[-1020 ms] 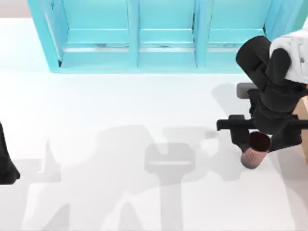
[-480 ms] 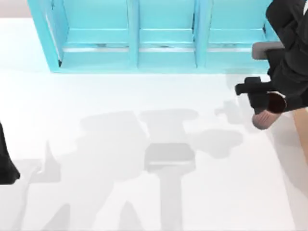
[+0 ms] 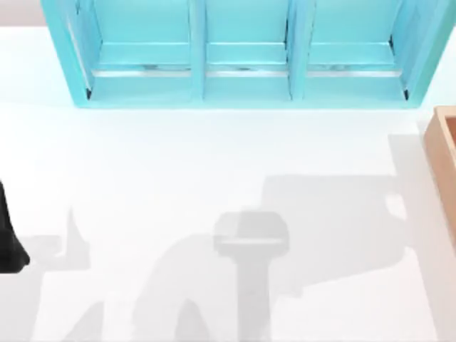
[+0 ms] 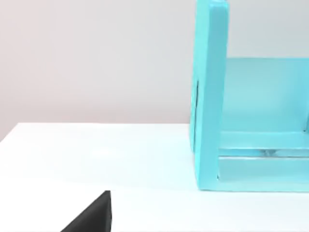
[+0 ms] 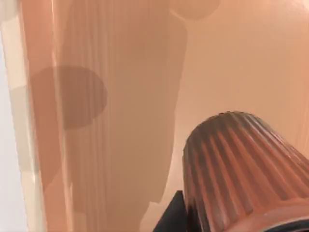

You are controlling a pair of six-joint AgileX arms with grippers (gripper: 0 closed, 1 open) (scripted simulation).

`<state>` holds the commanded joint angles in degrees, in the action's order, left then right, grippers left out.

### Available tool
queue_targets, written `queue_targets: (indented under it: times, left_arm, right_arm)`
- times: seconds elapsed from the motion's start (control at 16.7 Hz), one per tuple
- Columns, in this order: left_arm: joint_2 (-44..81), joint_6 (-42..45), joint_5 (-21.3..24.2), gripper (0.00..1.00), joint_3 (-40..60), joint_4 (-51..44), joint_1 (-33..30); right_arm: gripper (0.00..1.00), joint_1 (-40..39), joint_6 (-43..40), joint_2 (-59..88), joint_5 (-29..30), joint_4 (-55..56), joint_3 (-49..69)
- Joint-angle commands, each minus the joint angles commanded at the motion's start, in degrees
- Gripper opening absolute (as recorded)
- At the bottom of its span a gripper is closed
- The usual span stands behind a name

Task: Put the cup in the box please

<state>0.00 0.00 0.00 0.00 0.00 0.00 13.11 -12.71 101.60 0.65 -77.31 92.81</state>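
The right fingers (image 5: pixel 170 218) are seen as one dark tip pressed against the ribbed wall of the cup (image 5: pixel 241 169); they are judged to be closed on it, though the second tip is hidden behind the cup. The cup is held tilted over the inside of the box (image 5: pixel 231 58), and a round shadow is cast on the tan floor beside one thick wall, so the cup is judged to hang clear of the floor. If it is released from this height and tilt, it could land on its side and roll or bounce against a wall. If it is lowered too near that wall, its rim could be caught and the grip twisted. A thin hold on the tapered wall could also let it slip early. The box's edge shows at the right edge of the bench (image 3: pixel 214 164), below the blue shelf (image 3: pixel 242 85). The left arm (image 3: pixel 8 246) is parked at the left edge
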Motion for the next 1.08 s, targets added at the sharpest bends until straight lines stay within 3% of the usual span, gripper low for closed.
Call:
queue_targets:
  times: [0.18, 0.48, 1.08]
  left_arm:
    - [0.00, 0.00, 0.00, 1.00, 0.00, 0.00, 0.00]
    - [0.00, 0.00, 0.00, 1.00, 0.00, 0.00, 0.00]
    - [0.00, 0.00, 0.00, 1.00, 0.00, 0.00, 0.00]
  right_arm:
    - [0.00, 3.89, -3.55, -1.16, 0.34, -3.81, 0.80]
    - [0.00, 3.77, -3.51, -0.96, 0.35, -3.59, 0.46]
    - [0.00, 3.95, -3.59, -0.84, 0.35, 10.74, -13.50]
